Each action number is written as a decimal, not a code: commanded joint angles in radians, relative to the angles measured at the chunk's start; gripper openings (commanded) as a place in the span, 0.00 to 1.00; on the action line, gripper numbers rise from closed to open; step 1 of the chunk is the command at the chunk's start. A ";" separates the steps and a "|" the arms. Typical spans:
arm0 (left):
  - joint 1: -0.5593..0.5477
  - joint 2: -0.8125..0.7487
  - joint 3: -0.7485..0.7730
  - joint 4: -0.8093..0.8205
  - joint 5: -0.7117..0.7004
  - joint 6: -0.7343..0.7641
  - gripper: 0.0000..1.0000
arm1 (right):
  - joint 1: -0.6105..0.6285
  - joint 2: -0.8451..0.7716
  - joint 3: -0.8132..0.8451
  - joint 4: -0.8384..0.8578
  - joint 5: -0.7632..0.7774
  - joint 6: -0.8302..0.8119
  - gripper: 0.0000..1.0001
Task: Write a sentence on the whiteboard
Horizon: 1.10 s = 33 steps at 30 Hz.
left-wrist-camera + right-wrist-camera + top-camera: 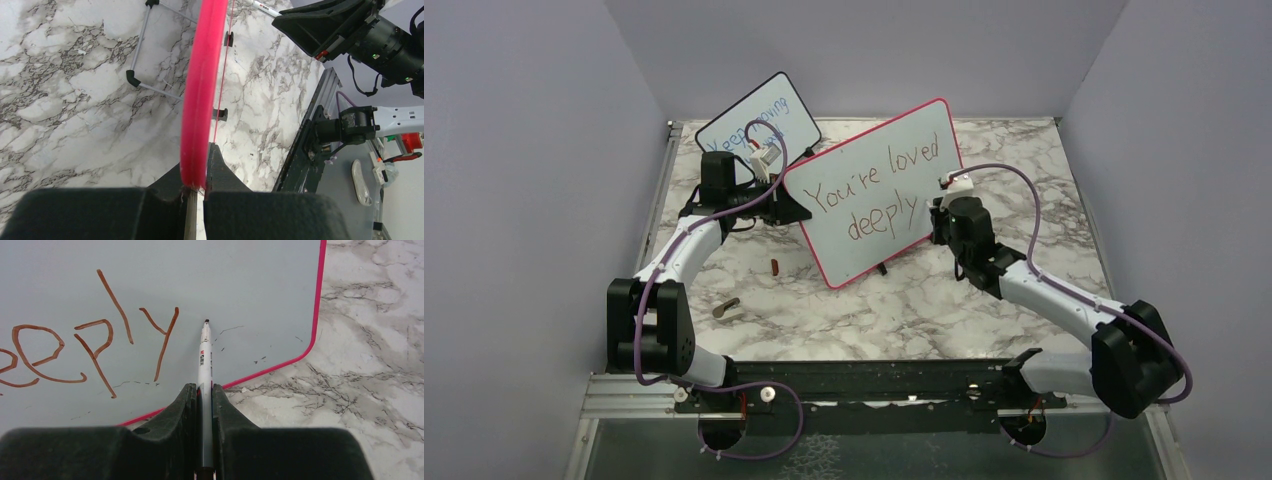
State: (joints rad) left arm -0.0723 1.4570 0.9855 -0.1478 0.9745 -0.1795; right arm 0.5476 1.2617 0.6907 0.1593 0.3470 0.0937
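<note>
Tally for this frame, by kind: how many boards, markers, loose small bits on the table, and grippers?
Boards: 2 (whiteboard, black-framed board)
Markers: 1 (marker, clamped in the right gripper)
Loose small pieces: 2 (red piece, grey-brown piece)
Grippers: 2 (left gripper clamped on the whiteboard's edge, plus the right gripper)
Total: 7

The whiteboard [932, 135] carried the sentence [879, 195] "You're loved deeply" in brownish-red handwriting. On the smaller black-framed board [802, 128] behind it, the blue writing [769, 108] read "Keep" and "…oving", partly hidden. The marker [204, 360] had a red print, too small to read.
</note>
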 commanded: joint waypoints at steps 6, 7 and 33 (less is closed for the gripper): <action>0.008 0.018 -0.005 -0.079 -0.127 0.025 0.00 | -0.006 -0.130 0.005 -0.063 0.014 0.013 0.00; 0.008 0.017 -0.004 -0.079 -0.127 0.025 0.00 | -0.005 -0.146 0.003 -0.071 0.015 0.016 0.01; 0.007 -0.195 -0.017 -0.020 -0.232 -0.131 0.48 | -0.006 -0.464 0.024 -0.300 0.007 0.059 0.00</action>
State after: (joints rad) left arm -0.0711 1.3441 0.9794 -0.1661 0.8185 -0.2619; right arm 0.5476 0.8490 0.6907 -0.0711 0.3473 0.1345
